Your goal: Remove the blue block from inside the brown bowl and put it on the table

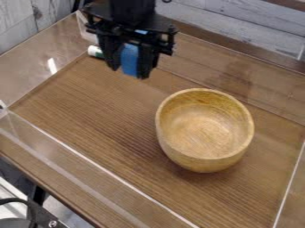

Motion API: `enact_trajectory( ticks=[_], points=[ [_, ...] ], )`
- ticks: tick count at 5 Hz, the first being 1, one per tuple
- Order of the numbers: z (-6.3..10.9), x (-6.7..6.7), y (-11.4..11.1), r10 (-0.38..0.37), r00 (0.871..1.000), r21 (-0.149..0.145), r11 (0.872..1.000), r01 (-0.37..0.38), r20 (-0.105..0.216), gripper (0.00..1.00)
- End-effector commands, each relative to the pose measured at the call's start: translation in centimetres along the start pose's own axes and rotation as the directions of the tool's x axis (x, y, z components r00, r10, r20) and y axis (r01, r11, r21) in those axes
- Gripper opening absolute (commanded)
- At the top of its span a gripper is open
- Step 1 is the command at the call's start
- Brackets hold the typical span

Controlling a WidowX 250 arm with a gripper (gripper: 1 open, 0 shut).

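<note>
The blue block (pixel 127 58) hangs in the air above the table (pixel 95 111), clamped between the black fingers of my gripper (pixel 130 61), which points straight down. It sits up and to the left of the brown bowl (pixel 206 129). The bowl rests on the table at the right, and its smooth hollow holds nothing. The black arm rises out of the top of the picture above the gripper.
A green-and-white marker (pixel 92 51) lies on the table behind the gripper, mostly hidden by it. Low clear plastic walls (pixel 30 134) edge the tabletop on the left and front. A grey wall runs along the back.
</note>
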State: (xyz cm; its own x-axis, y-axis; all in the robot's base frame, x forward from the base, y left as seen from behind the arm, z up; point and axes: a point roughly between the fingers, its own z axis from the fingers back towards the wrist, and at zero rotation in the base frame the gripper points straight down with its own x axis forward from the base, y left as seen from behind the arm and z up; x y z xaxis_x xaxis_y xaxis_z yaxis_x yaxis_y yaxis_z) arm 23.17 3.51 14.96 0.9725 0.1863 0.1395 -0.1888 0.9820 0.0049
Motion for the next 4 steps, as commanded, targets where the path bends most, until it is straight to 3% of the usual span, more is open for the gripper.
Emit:
enact_trajectory(
  ticks=[1, 4],
  points=[
    [0.8, -0.2, 0.7, -0.015, 0.998, 0.004, 1.0, 0.015, 0.057, 0.0],
    [-0.9, -1.4, 1.6, -0.038, 0.998, 0.02, 0.999, 0.037, 0.052, 0.0]
  ],
)
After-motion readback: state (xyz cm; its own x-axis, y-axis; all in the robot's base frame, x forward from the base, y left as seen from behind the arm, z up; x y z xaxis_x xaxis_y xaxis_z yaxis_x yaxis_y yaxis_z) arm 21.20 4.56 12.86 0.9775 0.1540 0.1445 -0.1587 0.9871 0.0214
